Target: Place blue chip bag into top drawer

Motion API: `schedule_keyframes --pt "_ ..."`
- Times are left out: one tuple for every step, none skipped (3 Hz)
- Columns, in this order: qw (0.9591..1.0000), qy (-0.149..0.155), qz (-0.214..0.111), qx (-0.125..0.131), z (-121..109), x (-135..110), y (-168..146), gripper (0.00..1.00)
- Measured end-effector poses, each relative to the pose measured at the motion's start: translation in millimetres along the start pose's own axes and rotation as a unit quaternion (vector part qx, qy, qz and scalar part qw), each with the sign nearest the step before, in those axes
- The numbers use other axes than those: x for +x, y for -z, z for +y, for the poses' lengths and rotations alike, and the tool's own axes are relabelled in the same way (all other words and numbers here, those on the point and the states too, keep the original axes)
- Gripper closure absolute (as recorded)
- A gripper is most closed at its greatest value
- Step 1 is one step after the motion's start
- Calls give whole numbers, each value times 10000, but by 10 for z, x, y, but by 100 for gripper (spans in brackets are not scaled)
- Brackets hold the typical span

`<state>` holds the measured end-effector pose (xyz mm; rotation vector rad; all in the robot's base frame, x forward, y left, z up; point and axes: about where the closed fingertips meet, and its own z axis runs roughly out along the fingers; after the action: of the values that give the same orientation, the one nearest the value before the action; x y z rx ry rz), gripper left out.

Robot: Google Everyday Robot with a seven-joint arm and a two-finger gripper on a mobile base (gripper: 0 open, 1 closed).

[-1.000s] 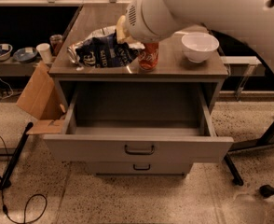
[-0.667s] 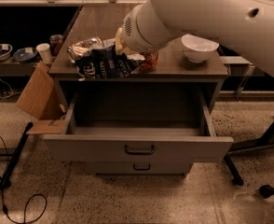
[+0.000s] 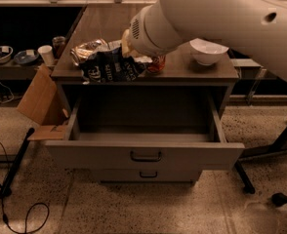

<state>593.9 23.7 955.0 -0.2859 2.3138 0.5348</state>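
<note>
- Bag [image 3: 109, 68] at the front edge of the cabinet top [image 3: 100, 28], left of centre, straight above the open drawer [image 3: 85, 155]; resting or just lifted, cannot tell.
- Gripper [image 3: 128, 52] at the bag's upper right, hidden behind the white wrist; closed, apparently on the bag.
- Probably light, soft and crinkly; slick foil, likely to slip or sag if pinched by one corner.
- Best taken at a crimped seam or gathered fold near the top, not across the puffed middle; gentle squeeze, chips likely brittle.
- Red can [image 3: 156, 65] just right of the bag, bowl [image 3: 208, 50] further right; easily knocked.
</note>
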Motion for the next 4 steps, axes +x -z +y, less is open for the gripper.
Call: schedule_keyframes --pt "10000 53 -65 -26 26 93 44 100" --pt "9999 64 37 -109 91 263 -91 100" --pt "9995 23 218 -205 155 444 -323 100" --pt "9988 -89 402 -273 185 629 -566 100"
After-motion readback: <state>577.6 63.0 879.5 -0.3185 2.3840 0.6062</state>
